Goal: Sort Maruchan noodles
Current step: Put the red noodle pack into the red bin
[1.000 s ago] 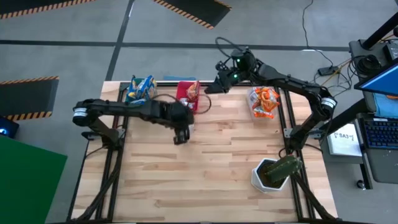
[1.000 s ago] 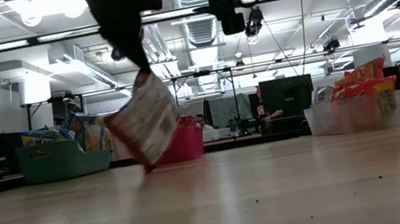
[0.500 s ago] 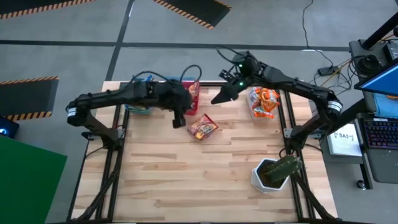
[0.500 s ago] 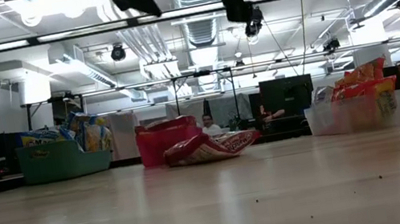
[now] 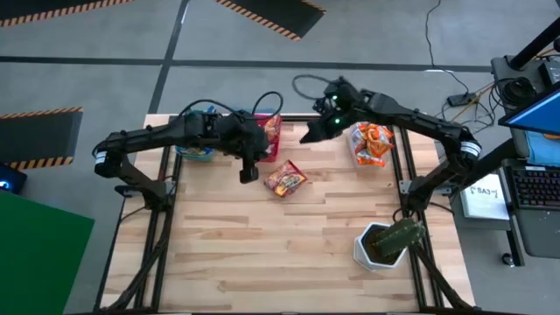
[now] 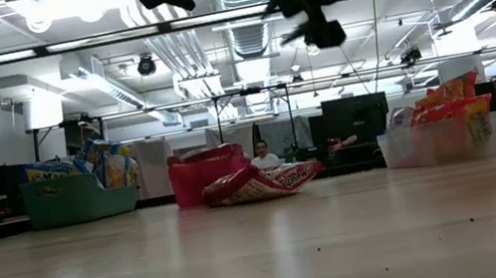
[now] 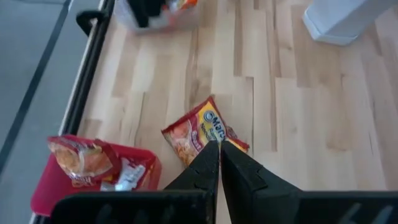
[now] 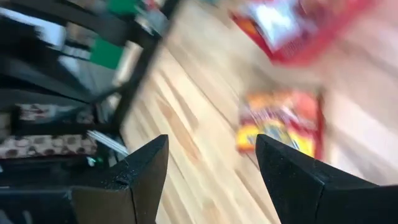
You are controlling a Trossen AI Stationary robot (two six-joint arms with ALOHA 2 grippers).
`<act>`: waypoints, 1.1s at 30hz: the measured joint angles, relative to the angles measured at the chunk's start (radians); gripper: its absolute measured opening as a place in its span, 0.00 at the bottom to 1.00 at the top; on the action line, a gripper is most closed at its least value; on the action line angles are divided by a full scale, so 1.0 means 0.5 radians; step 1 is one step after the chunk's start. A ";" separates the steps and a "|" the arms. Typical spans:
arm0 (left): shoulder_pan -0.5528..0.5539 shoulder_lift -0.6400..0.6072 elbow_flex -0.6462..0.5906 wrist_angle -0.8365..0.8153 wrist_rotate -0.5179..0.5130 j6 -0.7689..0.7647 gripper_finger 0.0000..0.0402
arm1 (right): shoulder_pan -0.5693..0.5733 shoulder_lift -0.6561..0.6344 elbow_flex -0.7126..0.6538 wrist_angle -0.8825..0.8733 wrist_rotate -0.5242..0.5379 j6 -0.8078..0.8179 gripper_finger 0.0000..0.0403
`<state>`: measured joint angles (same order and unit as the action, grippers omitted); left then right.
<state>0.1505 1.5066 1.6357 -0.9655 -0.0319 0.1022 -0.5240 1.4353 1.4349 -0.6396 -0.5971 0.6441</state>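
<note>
So your left gripper (image 5: 248, 175) is hanging above the counter (image 5: 289, 245) with its fingers (image 7: 208, 165) pressed together and nothing between them, right next to the red Maruchan packet (image 5: 285, 179) that's lying flat on the wood, just in front of the pink bin (image 5: 265, 129). In the left wrist view you can see that packet (image 7: 202, 130) sitting just past the closed fingertips, not touching them, and the pink bin (image 7: 140, 180) beside it has a couple of red packets (image 7: 81, 158) in it. Your right gripper (image 5: 308, 137) is up in the air near the back edge, between the pink bin and the clear bin (image 5: 372, 144), fingers (image 8: 140, 171) spread wide and empty; its wrist view looks down at the same loose packet (image 8: 280, 127), though it's pretty blurry. The teal bin (image 5: 194, 131) at the back left holds the yellow-and-blue packets (image 6: 106, 165), and the clear bin on the right is stuffed with orange ones (image 5: 371, 140). From the low view the loose packet (image 6: 260, 182) lies puffed up on the counter in front of the pink bin (image 6: 196, 178). There's a white pot with a plant (image 5: 385, 243) down at the front right corner, well away from everything.
</note>
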 joint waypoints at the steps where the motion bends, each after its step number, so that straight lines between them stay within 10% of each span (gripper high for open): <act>1: 0.000 -0.001 -0.016 0.001 0.000 -0.013 0.00 | 0.001 0.028 0.000 -0.068 0.004 0.009 0.57; 21: 0.018 0.099 -1.282 1.523 0.117 -0.349 0.00 | 0.028 0.680 -0.001 -0.332 0.044 -0.176 0.59; 33: 0.000 0.353 -1.565 1.938 0.099 -0.547 0.00 | 0.049 1.000 -0.001 -0.098 0.111 -0.375 0.74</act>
<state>0.1505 1.6830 0.8533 0.0033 0.0177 -0.1715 -0.4996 1.9354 1.4345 -0.6884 -0.5415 0.4564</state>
